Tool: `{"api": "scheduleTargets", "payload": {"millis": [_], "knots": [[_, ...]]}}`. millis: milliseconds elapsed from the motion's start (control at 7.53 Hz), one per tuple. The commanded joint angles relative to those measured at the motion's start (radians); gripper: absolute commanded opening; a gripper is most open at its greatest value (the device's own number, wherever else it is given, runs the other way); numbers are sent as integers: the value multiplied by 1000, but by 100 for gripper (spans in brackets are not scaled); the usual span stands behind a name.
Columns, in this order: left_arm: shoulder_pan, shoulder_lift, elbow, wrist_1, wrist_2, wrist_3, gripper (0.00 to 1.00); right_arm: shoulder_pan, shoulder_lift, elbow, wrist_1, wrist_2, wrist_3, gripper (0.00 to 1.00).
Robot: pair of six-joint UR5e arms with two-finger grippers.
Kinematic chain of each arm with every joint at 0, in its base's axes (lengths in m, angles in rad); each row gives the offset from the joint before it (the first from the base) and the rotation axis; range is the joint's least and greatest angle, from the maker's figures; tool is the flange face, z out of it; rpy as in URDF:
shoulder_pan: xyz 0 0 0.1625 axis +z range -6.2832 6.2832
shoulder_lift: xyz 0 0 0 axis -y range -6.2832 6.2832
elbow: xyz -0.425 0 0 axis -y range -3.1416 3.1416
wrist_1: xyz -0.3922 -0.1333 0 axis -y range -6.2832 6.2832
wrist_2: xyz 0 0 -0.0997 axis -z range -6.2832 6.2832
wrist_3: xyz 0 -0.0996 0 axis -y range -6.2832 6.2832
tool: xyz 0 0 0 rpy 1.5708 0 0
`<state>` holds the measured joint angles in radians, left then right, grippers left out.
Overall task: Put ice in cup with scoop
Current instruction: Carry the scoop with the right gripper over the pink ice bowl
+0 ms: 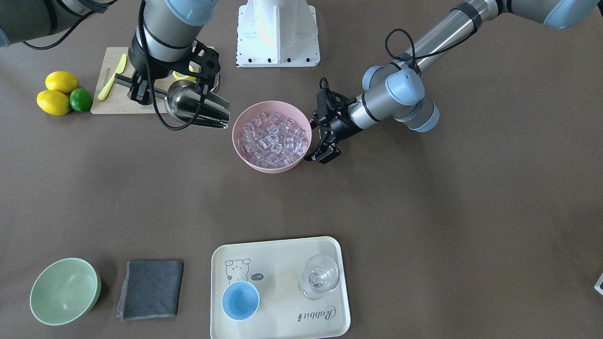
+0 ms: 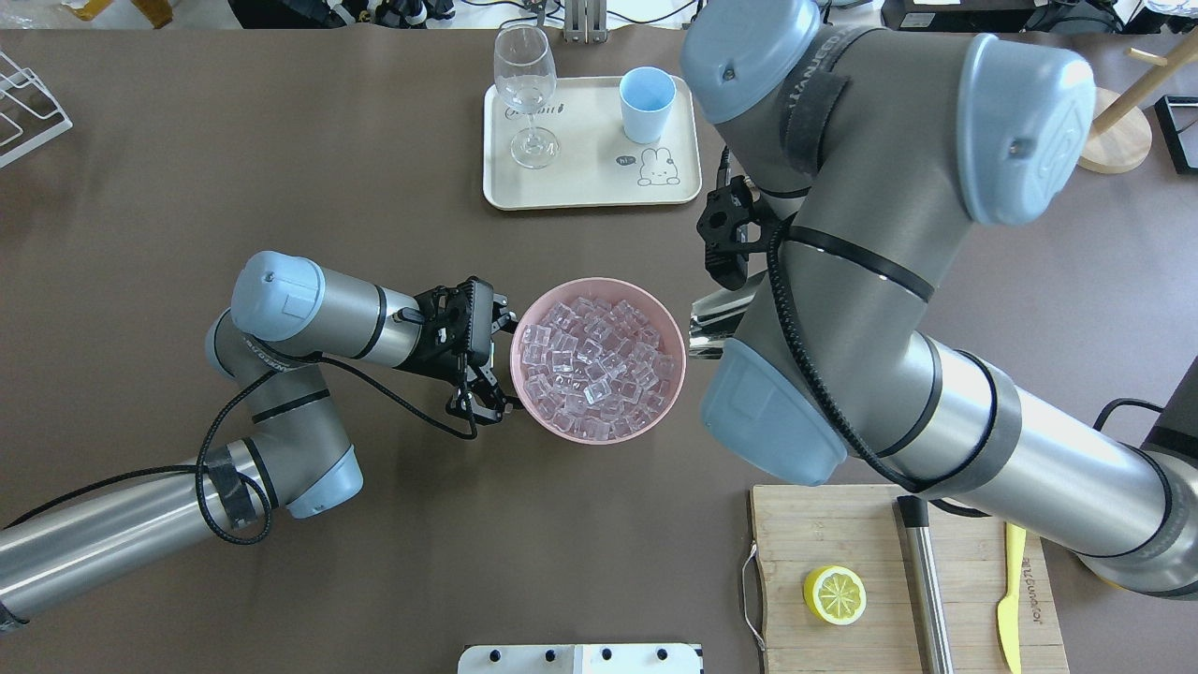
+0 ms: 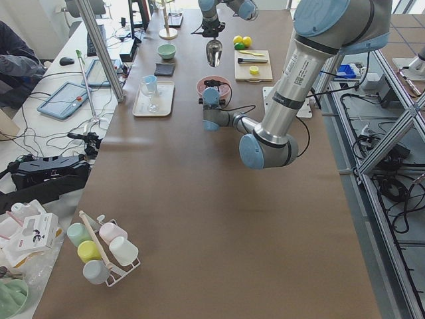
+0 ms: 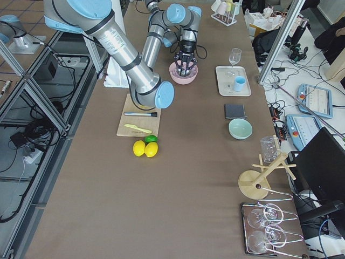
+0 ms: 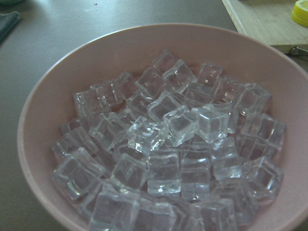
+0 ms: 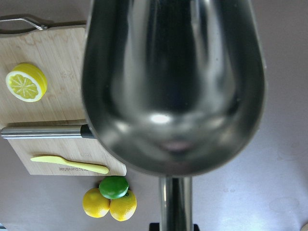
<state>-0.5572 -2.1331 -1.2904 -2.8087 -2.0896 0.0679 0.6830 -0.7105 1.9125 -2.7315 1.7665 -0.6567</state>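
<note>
The steel scoop (image 1: 188, 101) hangs empty above the table beside the pink bowl (image 1: 245, 160), and my right gripper (image 1: 173, 84) is shut on its handle. Its bare trough (image 6: 173, 86) fills the right wrist view. The ice (image 1: 273, 139) is heaped in the pink bowl and shows close up (image 5: 168, 144) in the left wrist view. My left gripper (image 1: 320, 136) stands open against the bowl's other side, its fingers apart along the rim. On the cream tray (image 1: 278, 282), far across the table, stands the light-blue cup (image 1: 240, 300), upright and empty.
A clear glass (image 1: 320, 275) shares the tray. A green bowl (image 1: 63, 291) and grey cloth (image 1: 150, 288) lie beside it. Under the right arm, a cutting board (image 1: 110, 101) holds a yellow knife (image 1: 112, 77), a steel cylinder (image 2: 925, 580) and a lemon half (image 2: 834, 594). Lemons (image 1: 56, 94) lie nearby.
</note>
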Motion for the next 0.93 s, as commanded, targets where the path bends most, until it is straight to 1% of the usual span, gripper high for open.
{"api": "scheduleTargets", "payload": {"millis": [0,398,796], "knots": [[5,-1,0,0,5,1,98,-43,58,-100,-10,-28,-1,0],[5,1,0,0,5,4,98,-57,141,-251,-10,-56,14,0],[5,1,0,1,5,6,98,-71,187,-360,-10,-67,38,0]]}}
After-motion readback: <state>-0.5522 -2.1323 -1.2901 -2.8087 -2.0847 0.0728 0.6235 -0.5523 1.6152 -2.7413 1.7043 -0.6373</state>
